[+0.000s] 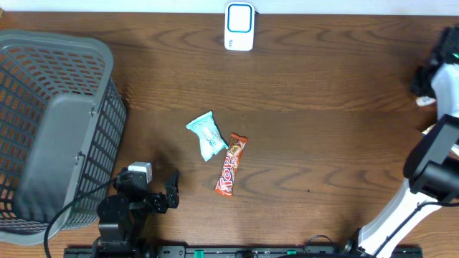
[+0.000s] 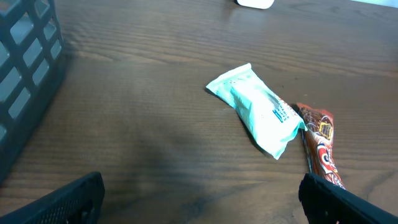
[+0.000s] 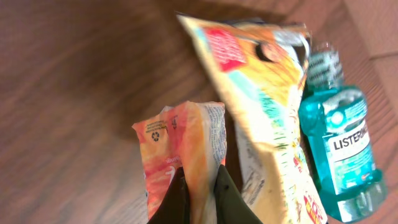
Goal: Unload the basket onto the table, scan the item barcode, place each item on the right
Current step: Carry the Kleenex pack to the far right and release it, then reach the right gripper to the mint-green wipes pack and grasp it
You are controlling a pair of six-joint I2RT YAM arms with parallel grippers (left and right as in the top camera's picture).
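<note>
Right gripper [image 3: 199, 190] is clamped on the lower edge of an orange packet [image 3: 180, 146], its two dark fingers pressed together with the wrapper pinched between them; this looks like the item to be scanned. Whether the packet rests on the table [image 3: 74, 74] or hangs clear of it cannot be told from the wrist view, and no barcode shows on the visible face, only a small recycling mark. Just beside it lies a yellow bag [image 3: 264, 112], and beyond that a teal mouthwash bottle [image 3: 339, 146]. The step in hand is judged to be the release: carry done, grip about to open. Next comes the opening of the fingers, letting the packet go at the right side of the table, well away from the white scanner [image 1: 239, 26] at the far edge. Meanwhile the left gripper [image 2: 202, 199] stands wide apart and empty, low over the table near the basket [image 1: 57, 122], with a teal pouch [image 2: 258, 109] and a candy bar [image 2: 320, 143] ahead of it.
</note>
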